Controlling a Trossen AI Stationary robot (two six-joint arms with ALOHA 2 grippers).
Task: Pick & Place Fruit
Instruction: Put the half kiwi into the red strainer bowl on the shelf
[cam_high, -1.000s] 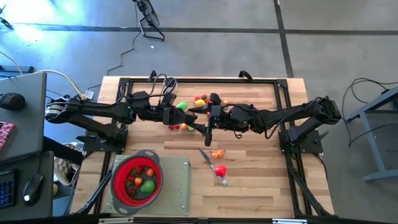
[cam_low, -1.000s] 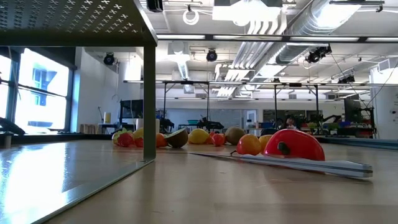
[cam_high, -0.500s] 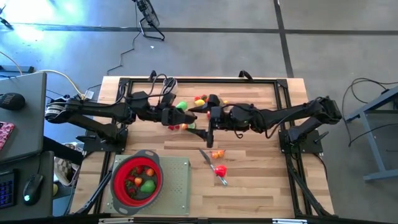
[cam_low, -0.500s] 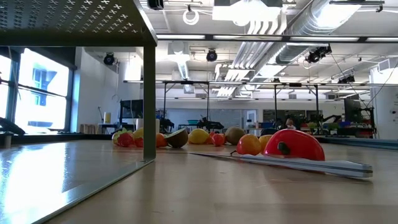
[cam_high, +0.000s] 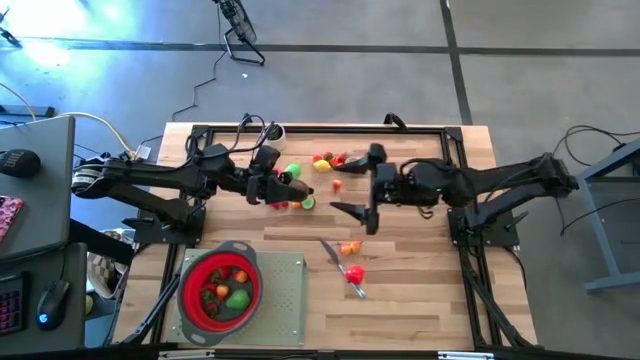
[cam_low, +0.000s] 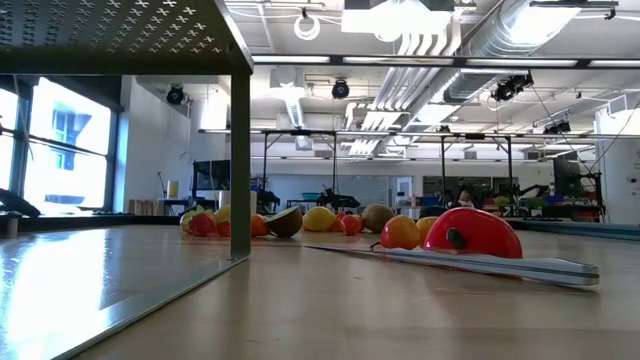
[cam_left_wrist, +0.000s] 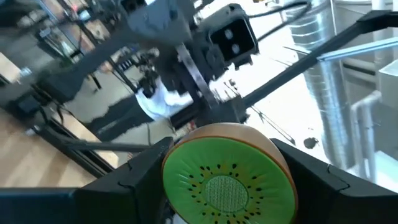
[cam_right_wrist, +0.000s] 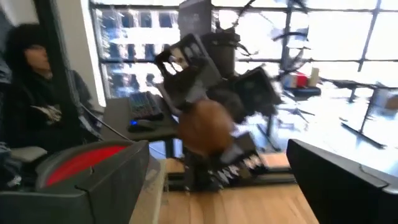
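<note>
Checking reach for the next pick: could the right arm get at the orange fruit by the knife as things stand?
Probably yes. The right gripper is open and empty, the orange fruit lies just in front of it, and only the knife and a red fruit lie beside the fruit.

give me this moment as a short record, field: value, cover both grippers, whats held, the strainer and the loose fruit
left gripper: over the table's middle, shut on the kiwi half, green cut face toward its wrist camera
right gripper: open, empty, apart from the left gripper
strainer: red, on the grey mat at the near left, several fruits inside
loose fruit: cluster near the far edge; more beside the left gripper
knife: near the middle, by an orange fruit and a red fruit
</note>
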